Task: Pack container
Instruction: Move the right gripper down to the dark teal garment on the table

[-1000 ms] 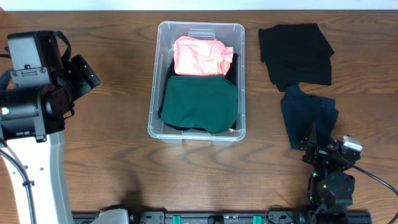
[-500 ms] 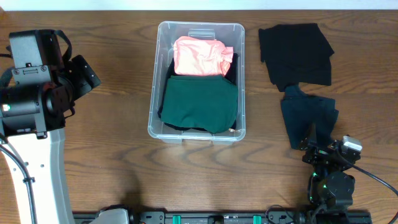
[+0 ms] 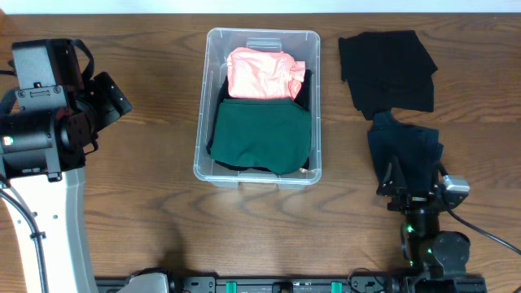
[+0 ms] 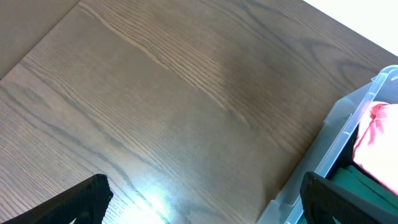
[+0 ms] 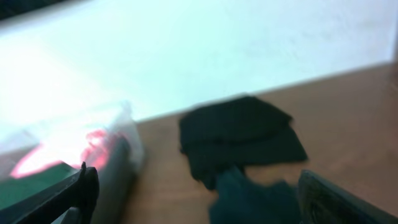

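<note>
The clear plastic container [image 3: 259, 177] stands at the table's middle, holding a folded pink garment [image 3: 259, 73] at the back and a folded green garment [image 3: 262, 135] in front. It also shows at the right edge of the left wrist view [image 4: 348, 134]. A black garment [image 3: 387, 69] and a dark navy garment [image 3: 403, 150] lie on the table to its right; both show blurred in the right wrist view, the black one [image 5: 239, 134] behind the navy one [image 5: 258, 202]. My right gripper [image 3: 411, 183] is open over the navy garment's near edge. My left gripper [image 3: 106, 98] is open and empty, left of the container.
The wooden table [image 3: 146, 203] extends around the container. The left arm's white body [image 3: 45, 220] stands at the front left. A black rail [image 3: 285, 285] runs along the front edge.
My right gripper has moved away from the front edge toward the navy garment, its fingers now over the cloth's near edge. The left arm and the container's contents have not moved.
</note>
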{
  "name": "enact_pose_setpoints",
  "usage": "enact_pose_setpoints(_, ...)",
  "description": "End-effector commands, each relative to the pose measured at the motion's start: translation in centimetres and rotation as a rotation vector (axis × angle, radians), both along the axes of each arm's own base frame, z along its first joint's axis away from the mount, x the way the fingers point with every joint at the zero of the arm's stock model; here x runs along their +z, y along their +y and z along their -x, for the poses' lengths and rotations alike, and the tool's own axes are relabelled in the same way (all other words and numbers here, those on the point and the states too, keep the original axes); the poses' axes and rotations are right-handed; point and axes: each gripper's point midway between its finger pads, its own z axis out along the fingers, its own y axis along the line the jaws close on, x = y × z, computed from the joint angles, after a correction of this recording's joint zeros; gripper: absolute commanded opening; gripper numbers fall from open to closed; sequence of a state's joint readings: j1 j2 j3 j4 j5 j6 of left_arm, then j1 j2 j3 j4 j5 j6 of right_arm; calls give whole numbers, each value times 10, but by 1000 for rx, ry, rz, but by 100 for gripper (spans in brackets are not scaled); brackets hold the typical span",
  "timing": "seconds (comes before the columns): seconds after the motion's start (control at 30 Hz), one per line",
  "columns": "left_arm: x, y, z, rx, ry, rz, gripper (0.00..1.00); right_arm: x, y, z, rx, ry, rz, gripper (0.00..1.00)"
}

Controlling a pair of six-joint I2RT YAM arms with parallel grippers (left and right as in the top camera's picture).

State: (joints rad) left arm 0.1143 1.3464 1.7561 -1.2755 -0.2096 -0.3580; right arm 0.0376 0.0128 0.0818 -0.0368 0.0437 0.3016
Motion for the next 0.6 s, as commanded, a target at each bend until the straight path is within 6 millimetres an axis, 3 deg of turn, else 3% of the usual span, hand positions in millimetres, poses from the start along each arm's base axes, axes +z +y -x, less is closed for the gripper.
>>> enact_pose_setpoints(0.0, 1, 3, 0, -2, 8, -18, 98, 48, 6, 8, 36, -112, 41, 99)
enact_pose_setpoints(0.2, 1, 4, 0, -1, 8, -19, 98, 114, -3, 9, -27, -66, 192, 99)
enact_pose_setpoints(0.27, 1, 4, 0, -1, 8, -19, 98, 124, -3, 2, -23, -10, 213, 99)
enact_pose_setpoints(0.43, 1, 3, 0, -2, 8, -18, 98, 133, -8, -23, -32, 221, 225, 99)
enact_pose_setpoints(0.57, 1, 4, 0, -1, 8, -19, 98, 117, -26, -39, -108, 506, 260, 99)
